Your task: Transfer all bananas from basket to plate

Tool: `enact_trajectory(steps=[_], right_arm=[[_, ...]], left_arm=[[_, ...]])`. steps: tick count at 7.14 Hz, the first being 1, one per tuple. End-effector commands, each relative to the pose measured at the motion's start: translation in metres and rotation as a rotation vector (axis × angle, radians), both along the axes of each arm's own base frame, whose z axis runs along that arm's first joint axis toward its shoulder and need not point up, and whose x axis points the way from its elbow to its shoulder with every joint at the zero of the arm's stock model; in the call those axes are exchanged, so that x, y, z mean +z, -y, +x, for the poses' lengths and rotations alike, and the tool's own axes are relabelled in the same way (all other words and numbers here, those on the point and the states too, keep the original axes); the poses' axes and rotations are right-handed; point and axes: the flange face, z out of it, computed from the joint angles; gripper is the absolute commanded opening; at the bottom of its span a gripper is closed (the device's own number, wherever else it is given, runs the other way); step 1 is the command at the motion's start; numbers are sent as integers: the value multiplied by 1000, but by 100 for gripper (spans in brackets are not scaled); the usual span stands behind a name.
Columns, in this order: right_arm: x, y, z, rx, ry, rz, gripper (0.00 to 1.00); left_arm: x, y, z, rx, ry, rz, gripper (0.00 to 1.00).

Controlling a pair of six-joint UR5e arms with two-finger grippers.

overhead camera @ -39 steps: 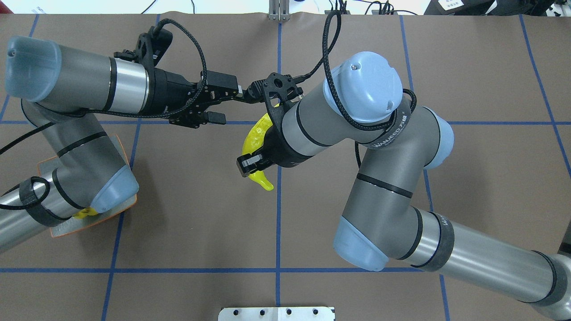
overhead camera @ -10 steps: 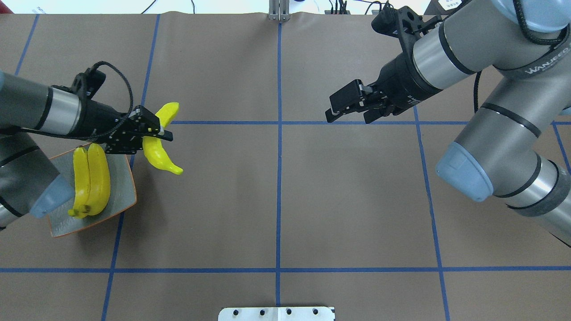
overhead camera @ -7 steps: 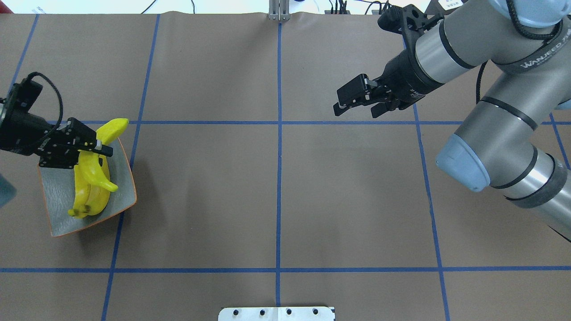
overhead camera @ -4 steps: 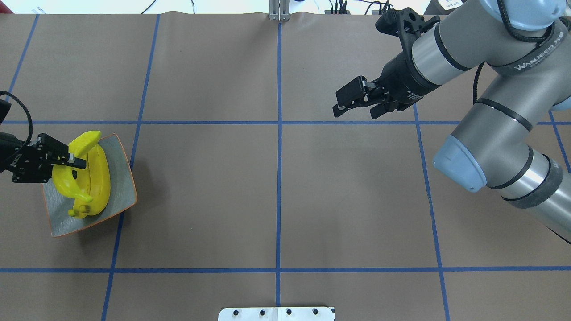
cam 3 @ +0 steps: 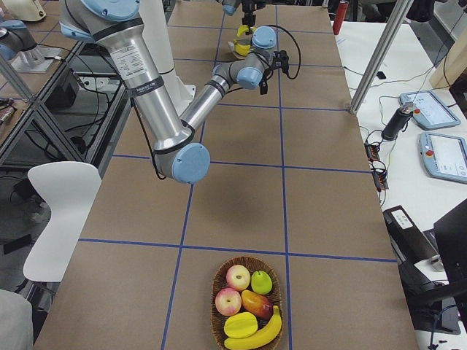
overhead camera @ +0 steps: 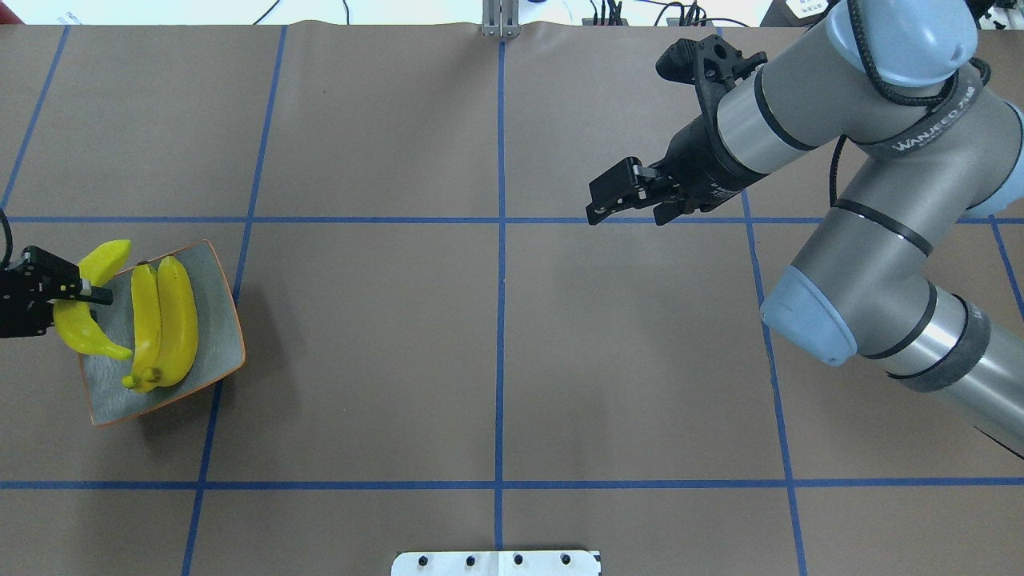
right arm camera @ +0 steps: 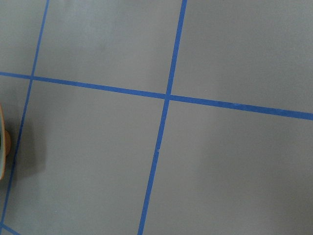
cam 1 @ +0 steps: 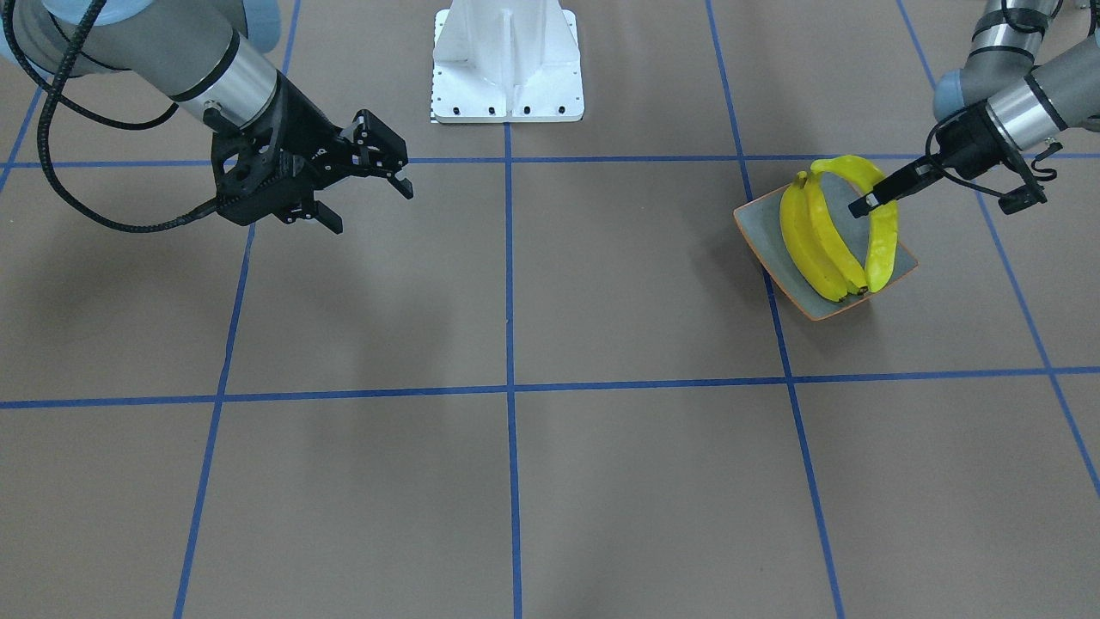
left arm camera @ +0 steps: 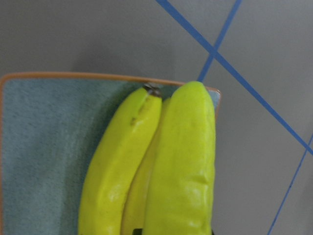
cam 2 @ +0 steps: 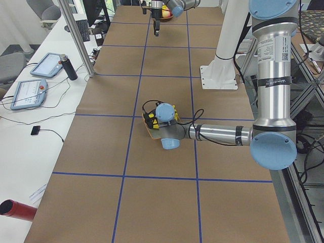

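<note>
Yellow is mostly on the robot's left side. The left gripper point(overhead camera: 76, 293) is clamped around a banana point(overhead camera: 74, 324) and holds it side-on. Its upper end pokes out past the fingers point(cam 1: 872, 198) and its lower end droops over the plate point(overhead camera: 216, 320). That's the plate's outer edge, the side away from the table's middle. Whether the fruit touches the dish, I can't tell from these angles. Two more bananas point(overhead camera: 178, 316) lie side by side along the plate, touching each other. From the left wrist camera the gripped one sits right alongside them, overlapping the nearer of the pair.

Over on the other side, the right gripper point(overhead camera: 626, 214) hovers above the brown table point(overhead camera: 384, 360), jaws spread wide with nothing between them. It's well apart from the plate, across the centre blue tape line point(overhead camera: 500, 320). Its wrist camera sees almost nothing but table paper and tape.

And down at the table's end on the robot's right, the wicker basket point(cam 3: 217, 284) holds one last banana point(cam 3: 259, 337). It curves along the near rim, tucked against apples point(cam 3: 237, 277) and other fruit.
</note>
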Motion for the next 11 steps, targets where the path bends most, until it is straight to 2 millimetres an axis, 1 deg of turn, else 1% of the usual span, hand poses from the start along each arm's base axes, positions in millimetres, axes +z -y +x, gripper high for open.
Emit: enact_trajectory(steps=[1, 3, 4, 6, 7, 9, 10, 11], right_arm=[[1, -2, -3, 2, -4, 2, 100], [9, -2, -3, 3, -13, -3, 100], [9, -3, -5, 4, -14, -1, 100], [11, -3, -4, 4, -17, -5, 100], [12, -4, -4, 4, -18, -6, 100], [19, -6, -7, 9, -29, -8, 100], [21, -7, -9, 8, -33, -9, 100], [21, -7, -9, 7, -33, -7, 100]], left_arm=[[14, 5, 0, -23, 1, -1, 0], [17, 1, -1, -20, -14, 22, 0], [21, -3, -4, -21, -27, 37, 0], [18, -5, -5, -22, -35, 33, 0], [20, -6, -5, -17, -35, 30, 0], [32, -8, -5, -10, -26, 25, 0], [37, -12, -7, -6, -21, 22, 7], [35, -13, -6, -3, -24, 28, 27]])
